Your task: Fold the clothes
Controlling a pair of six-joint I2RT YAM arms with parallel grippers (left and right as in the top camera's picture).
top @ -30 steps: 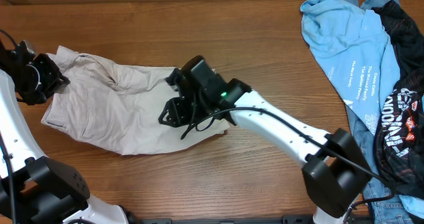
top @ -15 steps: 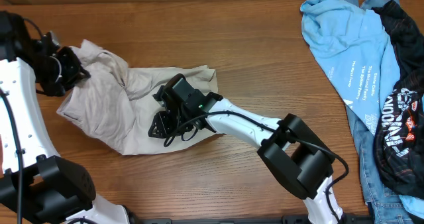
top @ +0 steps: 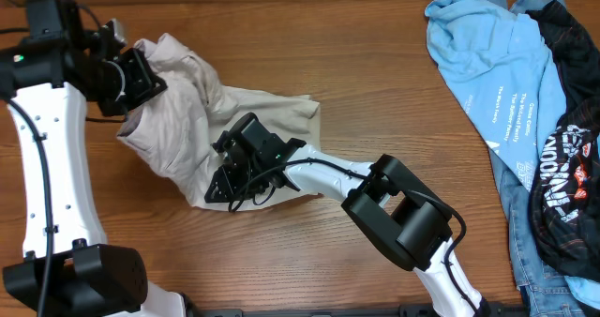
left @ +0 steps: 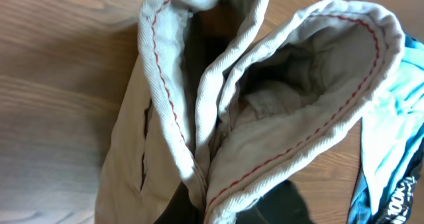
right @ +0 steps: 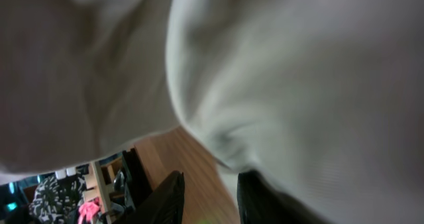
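The beige shorts [top: 202, 120] lie bunched at the left-middle of the wooden table. Their left end is lifted and pulled toward the middle. My left gripper [top: 139, 79] is shut on that lifted end. The left wrist view shows two folds of the hem with red stitching [left: 218, 118] running down between its dark fingers [left: 182, 209]. My right gripper [top: 223, 184] sits low at the shorts' front edge. Its fingers [right: 169, 197] stand apart, with wood showing between them. The beige cloth [right: 285, 71] lies under and behind it.
A light blue shirt with white lettering [top: 487, 64] and a black printed garment [top: 567, 148] lie piled at the right edge. Blue denim [top: 525, 261] lies below them. The right arm's white links [top: 328, 176] stretch across the table's middle.
My left gripper has lifted the shorts' left end and carried it right and toward the far edge. The shorts have bunched up narrower. My right gripper has come down to the front edge.
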